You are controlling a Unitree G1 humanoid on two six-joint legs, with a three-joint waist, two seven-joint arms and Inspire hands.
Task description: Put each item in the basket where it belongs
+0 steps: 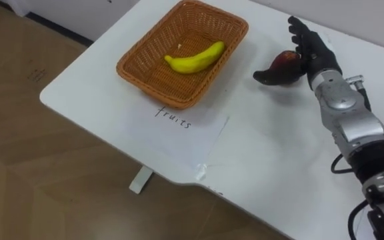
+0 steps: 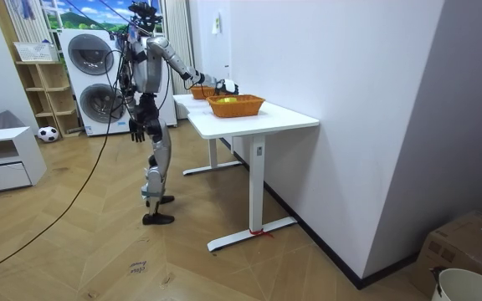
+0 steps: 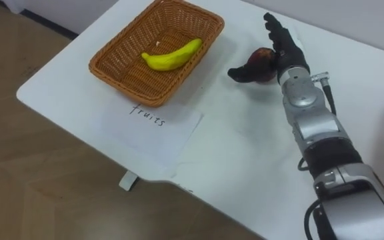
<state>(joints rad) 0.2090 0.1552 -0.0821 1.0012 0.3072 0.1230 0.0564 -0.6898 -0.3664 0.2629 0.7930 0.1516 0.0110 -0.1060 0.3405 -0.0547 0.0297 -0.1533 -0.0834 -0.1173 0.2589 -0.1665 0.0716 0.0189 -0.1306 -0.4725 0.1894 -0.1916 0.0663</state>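
Right hand [image 1: 317,59]: fingers [image 1: 303,35] nearly straight, thumb reaching across the apple's near side. This is not a hold yet. The apple is on the table [image 1: 259,153], just right of the basket [image 1: 139,63] holding the banana [image 1: 193,57]. Risk: with too shallow a hold, the round apple may roll out on the carry and miss the basket. Left hand [image 2: 135,128] hangs at the robot's side.

You were looking down at a white table [image 1: 272,160] that stood on a wood floor [image 1: 19,173]. Directly on it, near the corner, sat a wicker basket [image 1: 133,69], and a handwritten paper sheet [image 1: 179,137] lay flat just beside its near rim. A second basket [image 2: 199,92] sat farther along.
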